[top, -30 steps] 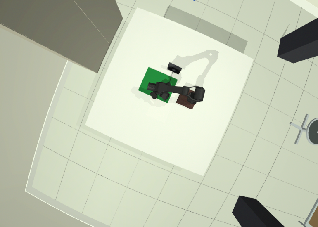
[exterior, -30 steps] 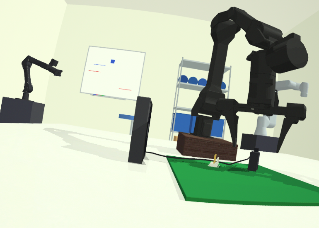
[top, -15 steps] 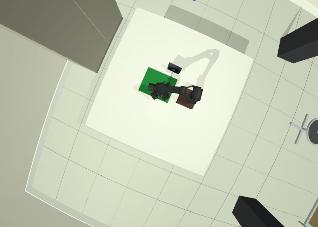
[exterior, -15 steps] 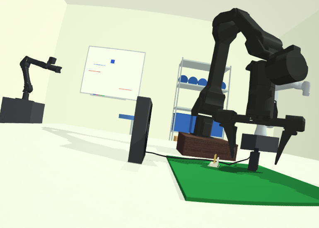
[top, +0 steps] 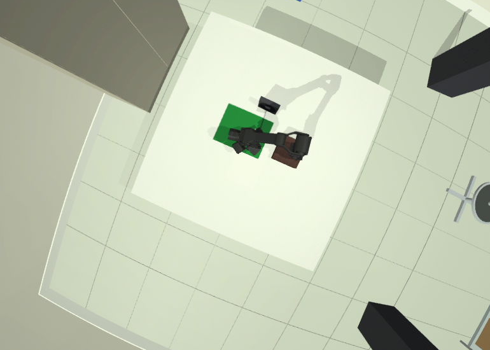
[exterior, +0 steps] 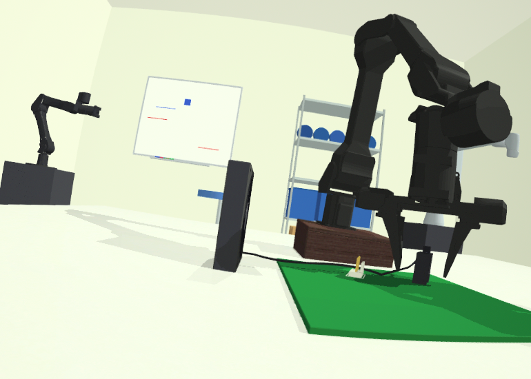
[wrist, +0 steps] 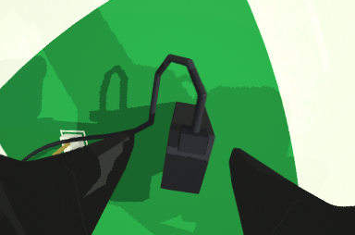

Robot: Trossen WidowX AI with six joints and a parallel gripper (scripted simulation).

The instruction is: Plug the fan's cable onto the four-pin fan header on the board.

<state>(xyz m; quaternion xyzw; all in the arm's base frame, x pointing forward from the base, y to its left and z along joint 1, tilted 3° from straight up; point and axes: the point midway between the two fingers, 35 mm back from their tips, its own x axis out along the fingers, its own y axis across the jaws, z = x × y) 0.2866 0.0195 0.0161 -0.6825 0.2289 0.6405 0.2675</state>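
The black plug (exterior: 422, 267) (wrist: 185, 167) stands upright on the green board (top: 233, 114) (exterior: 364, 311) (wrist: 231, 52), apart from the header. Its cable (exterior: 308, 263) (wrist: 155, 91) loops out of its top and runs past the header to the fan (top: 268, 105) (exterior: 231, 216). The white header (exterior: 356, 274) (wrist: 74, 139) has yellowish pins; in the wrist view the cable and a finger partly cover it. My gripper (exterior: 422, 272) (wrist: 183, 148) is open, pointing down, one finger on each side of the plug. Gaps show between the plug and both fingers in the wrist view.
The arm's brown base block (top: 279, 156) (exterior: 343, 244) stands beside the board. The fan stands upright off one board edge, on the white table (top: 221, 203) (exterior: 128, 315). The cable passes close by the header and behind one finger.
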